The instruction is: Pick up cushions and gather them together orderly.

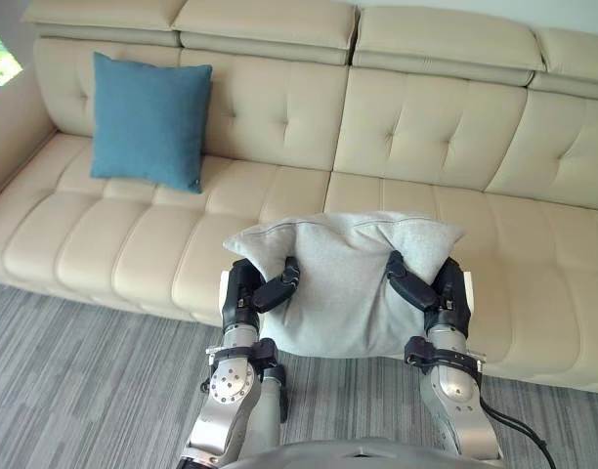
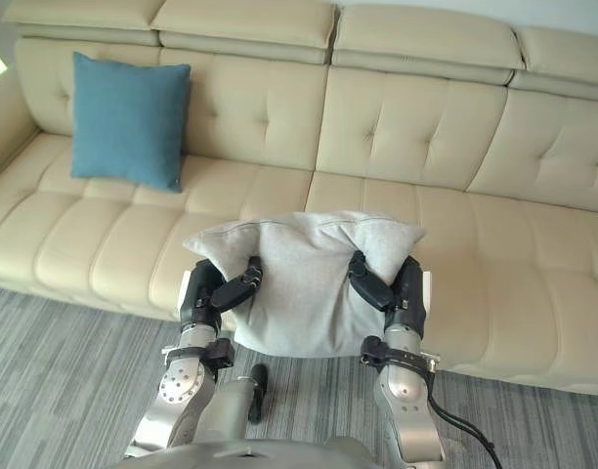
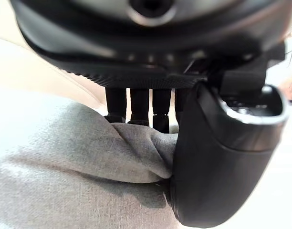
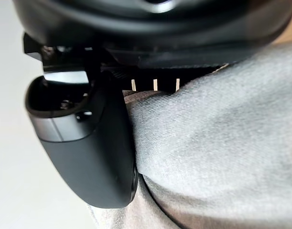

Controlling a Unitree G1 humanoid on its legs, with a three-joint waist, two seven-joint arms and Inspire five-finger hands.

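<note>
The grey cushion [image 1: 343, 283] is held up in front of the sofa [image 1: 426, 127], before the front edge of its seat and near the sofa's middle. Both robot hands grip it from opposite sides.

The left robot hand [image 1: 265, 291] is closed on the cushion's left edge. Its thumb lies across the front face and its fingers [image 3: 136, 102] curl behind the cloth, which bunches between them in the left wrist view.

The right robot hand [image 1: 426, 288] is closed on the right edge in the same way, its thumb [image 4: 88, 143] pressed against the grey fabric. The cushion's upper corners stick out above the two hands, and its lower part hangs between the arms, above the striped grey floor [image 1: 74, 381] in front of the sofa.

The blue cushion [image 1: 148, 119] stands on the sofa's seat towards its left end, leaning upright against the backrest, well apart from the grey one.
</note>
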